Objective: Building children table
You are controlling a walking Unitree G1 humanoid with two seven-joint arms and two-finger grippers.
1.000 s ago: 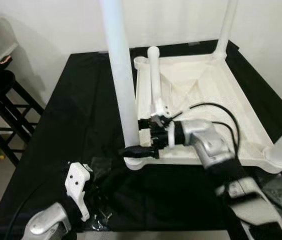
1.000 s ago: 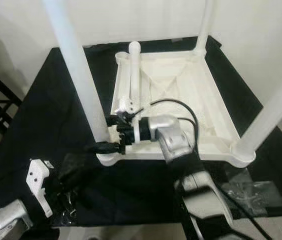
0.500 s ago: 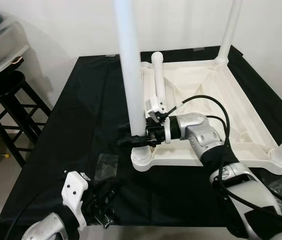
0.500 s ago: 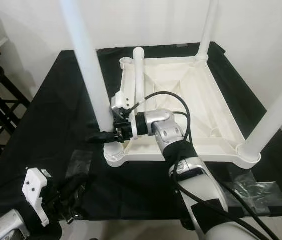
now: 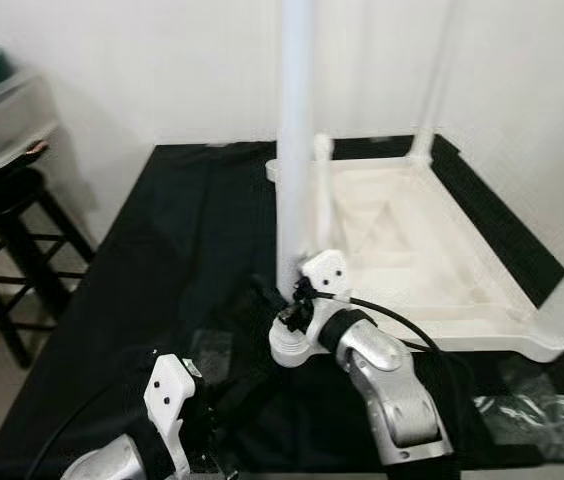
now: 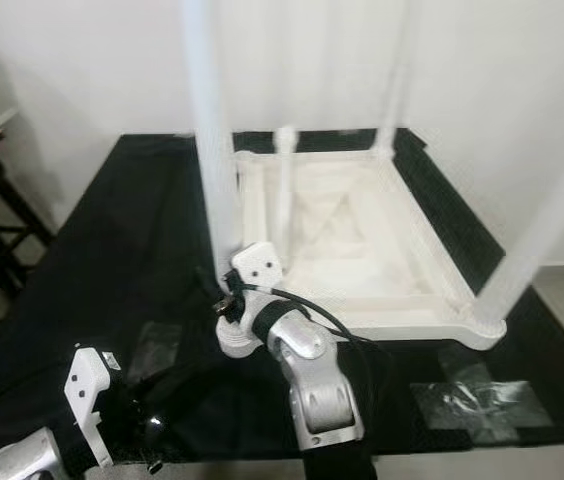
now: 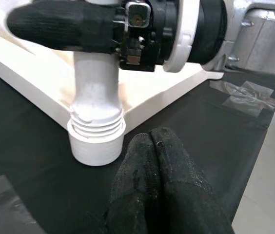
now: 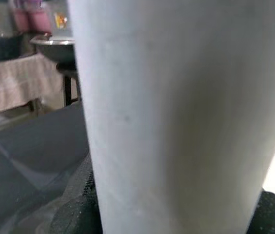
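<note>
The upturned white table (image 5: 432,240) lay on the black bench (image 5: 177,230), light, stiff, slick plastic, best gripped low on the near-left leg (image 5: 294,150). The right claw (image 5: 284,312) clasped that leg near its threaded socket (image 7: 96,139); the left claw (image 7: 162,190) hovered pinched together, empty. The view had tilted up slightly since.

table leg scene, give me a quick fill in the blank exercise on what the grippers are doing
1. The right gripper is closed around the white table ____.
2. The upturned tabletop lies on a ____ cloth.
3. The left gripper has its fingers ____ and holds nothing.
4. Beside the table stands a dark wooden ____.

Missing words: leg; black; shut; stool
</note>
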